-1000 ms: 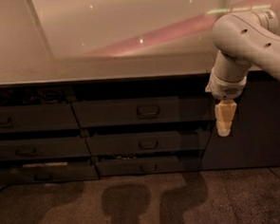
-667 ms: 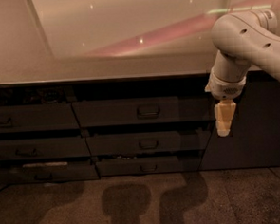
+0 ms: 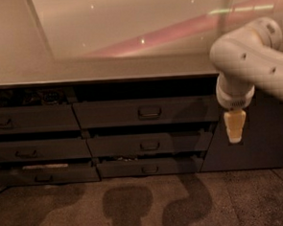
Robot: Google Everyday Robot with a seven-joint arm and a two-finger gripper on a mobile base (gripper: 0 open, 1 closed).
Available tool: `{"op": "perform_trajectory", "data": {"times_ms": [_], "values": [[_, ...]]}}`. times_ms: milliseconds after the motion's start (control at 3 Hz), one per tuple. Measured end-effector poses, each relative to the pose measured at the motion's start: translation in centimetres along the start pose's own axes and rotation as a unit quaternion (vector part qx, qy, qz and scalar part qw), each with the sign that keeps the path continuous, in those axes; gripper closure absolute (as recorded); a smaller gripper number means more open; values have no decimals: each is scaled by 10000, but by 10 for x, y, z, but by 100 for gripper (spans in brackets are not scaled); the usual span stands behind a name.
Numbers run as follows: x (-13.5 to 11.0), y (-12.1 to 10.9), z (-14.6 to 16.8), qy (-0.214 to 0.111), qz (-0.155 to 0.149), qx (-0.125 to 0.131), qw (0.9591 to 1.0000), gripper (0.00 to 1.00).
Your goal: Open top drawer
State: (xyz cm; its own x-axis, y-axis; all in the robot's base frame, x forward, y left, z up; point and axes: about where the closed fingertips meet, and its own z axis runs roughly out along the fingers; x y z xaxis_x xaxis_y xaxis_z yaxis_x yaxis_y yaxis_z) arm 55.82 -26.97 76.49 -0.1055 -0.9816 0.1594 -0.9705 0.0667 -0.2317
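The arm [image 3: 248, 55] has lowered slightly, bringing the gripper [image 3: 234, 127] a little further down and toward 4 o'clock. The top drawer [image 3: 108, 114] has not moved. The approach is therefore under way and no pull has begun.

The gripper hangs before the plain panel [image 3: 272, 135], at 4 o'clock from the drawer handle [image 3: 149, 112] and well apart from it. Whether it is released or clenched cannot be told. The top drawer sits just beneath the countertop [image 3: 105, 69], centre of view. No brand, label or writing is legible.
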Motion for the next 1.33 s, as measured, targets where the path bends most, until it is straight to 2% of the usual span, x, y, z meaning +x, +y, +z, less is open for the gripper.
{"op": "perform_trajectory", "data": {"times_ms": [333,667,1000,1333], "values": [[8,17,9,127,-166,652,9977,0],[-1,8,14,-54,-236,979,9949,0],[11,-9,28,-124,-83,598,9981,0],[39,-25,46,-125,230,44,9996,0]]}}
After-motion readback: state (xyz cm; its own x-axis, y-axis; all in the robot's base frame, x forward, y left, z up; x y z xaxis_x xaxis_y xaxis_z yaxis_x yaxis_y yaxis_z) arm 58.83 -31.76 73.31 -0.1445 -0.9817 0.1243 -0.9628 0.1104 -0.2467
